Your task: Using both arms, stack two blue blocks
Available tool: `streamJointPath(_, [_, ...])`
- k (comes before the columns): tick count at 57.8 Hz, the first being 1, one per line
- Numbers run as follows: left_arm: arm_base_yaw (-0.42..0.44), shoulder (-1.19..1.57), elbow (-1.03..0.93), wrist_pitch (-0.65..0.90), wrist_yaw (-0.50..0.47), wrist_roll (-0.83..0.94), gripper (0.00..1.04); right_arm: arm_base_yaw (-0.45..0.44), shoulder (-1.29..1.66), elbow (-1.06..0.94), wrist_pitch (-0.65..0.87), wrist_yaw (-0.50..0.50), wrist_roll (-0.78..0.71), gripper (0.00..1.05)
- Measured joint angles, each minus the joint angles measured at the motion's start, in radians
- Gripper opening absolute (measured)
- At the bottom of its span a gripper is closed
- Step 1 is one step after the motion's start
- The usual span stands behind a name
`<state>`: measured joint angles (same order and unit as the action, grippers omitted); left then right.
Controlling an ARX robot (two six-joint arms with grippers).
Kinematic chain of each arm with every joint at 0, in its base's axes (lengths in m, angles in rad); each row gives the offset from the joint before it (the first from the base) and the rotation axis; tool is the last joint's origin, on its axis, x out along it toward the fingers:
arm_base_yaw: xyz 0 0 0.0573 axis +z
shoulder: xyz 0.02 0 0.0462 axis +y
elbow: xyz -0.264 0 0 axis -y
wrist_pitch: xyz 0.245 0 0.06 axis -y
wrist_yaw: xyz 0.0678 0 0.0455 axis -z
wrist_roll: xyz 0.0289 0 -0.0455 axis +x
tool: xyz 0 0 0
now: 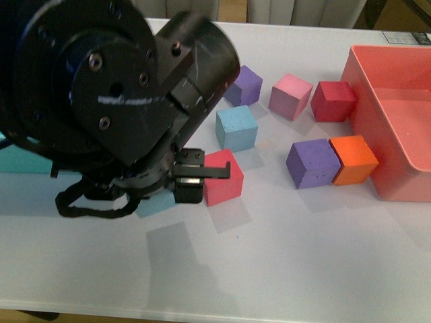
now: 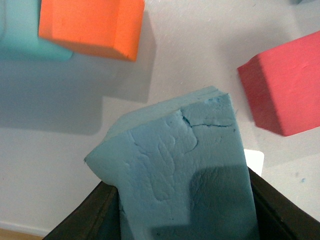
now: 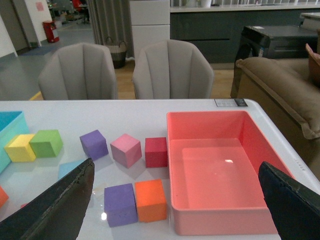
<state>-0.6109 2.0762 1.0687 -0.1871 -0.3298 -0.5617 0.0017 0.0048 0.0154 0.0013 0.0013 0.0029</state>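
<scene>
One blue block (image 2: 185,170) sits clenched in the left claw (image 2: 187,210); the right claw (image 3: 175,167) gapes wide, holding nothing. Arm lettering (image 1: 128,101) is unreadable.

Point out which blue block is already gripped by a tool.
The blue block clamped in the left tool, beside the red block. The other blue block sits untouched on the table, farther back.

My fingers (image 3: 55,205): spread wide, nothing between them.
Pink bin (image 3: 220,222): on the white counter (image 3: 150,112).
Orange cube (image 3: 151,199): touching a purple cube (image 3: 120,204), just beside the bin.
Blue block (image 3: 70,167): partly behind one finger.
</scene>
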Motion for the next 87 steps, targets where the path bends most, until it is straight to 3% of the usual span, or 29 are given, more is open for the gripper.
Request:
streamJointPath(34, [-0.076,0.24,0.526,-0.159,0.016,0.29,0.49,0.0,0.0,0.0,0.0,0.0,0.0,0.96])
streamJointPath(53, [-0.074,0.369,0.77,-0.218,0.008,0.422,0.49,0.0,0.0,0.0,0.0,0.0,0.0,0.96])
streamJointPath(87, [-0.027,0.515,0.905,-0.271,-0.037,0.511,0.49,0.0,0.0,0.0,0.0,0.0,0.0,0.96])
